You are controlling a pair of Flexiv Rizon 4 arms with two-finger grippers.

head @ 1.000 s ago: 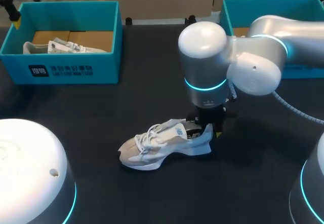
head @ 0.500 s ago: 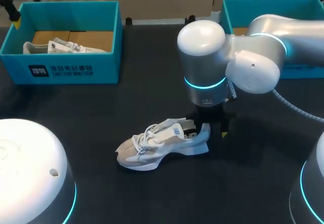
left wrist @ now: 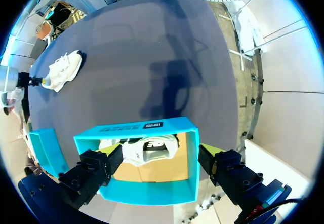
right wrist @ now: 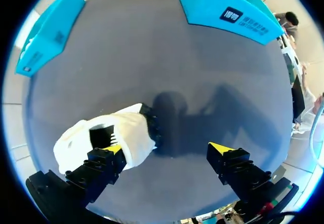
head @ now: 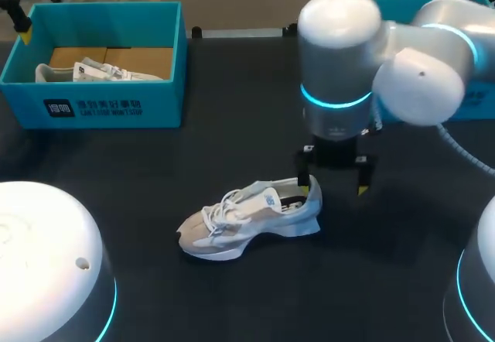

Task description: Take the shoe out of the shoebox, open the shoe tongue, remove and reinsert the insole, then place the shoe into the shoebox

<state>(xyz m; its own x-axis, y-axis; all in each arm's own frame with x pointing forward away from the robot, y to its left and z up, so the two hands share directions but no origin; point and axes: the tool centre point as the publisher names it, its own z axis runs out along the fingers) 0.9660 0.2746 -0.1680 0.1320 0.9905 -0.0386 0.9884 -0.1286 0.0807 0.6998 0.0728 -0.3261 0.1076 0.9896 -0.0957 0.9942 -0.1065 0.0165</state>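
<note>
A pale grey and white shoe lies on its sole on the black table, toe toward my left side. My right gripper hangs open just above and beside its heel, holding nothing. In the right wrist view the shoe lies under one finger of that gripper, and the gap between the fingers shows bare table. My left gripper hangs open over the left teal shoebox, which holds a second shoe. From there the table shoe shows far off.
The left shoebox with its shoe stands at the back left. A second teal shoebox stands at the back right, mostly behind my right arm. My left arm's white housing fills the near left corner.
My right gripper opened and let go of the shoe's heel, then rose and shifted right. The shoe settled flat, slightly to the left. The left arm has not moved.
</note>
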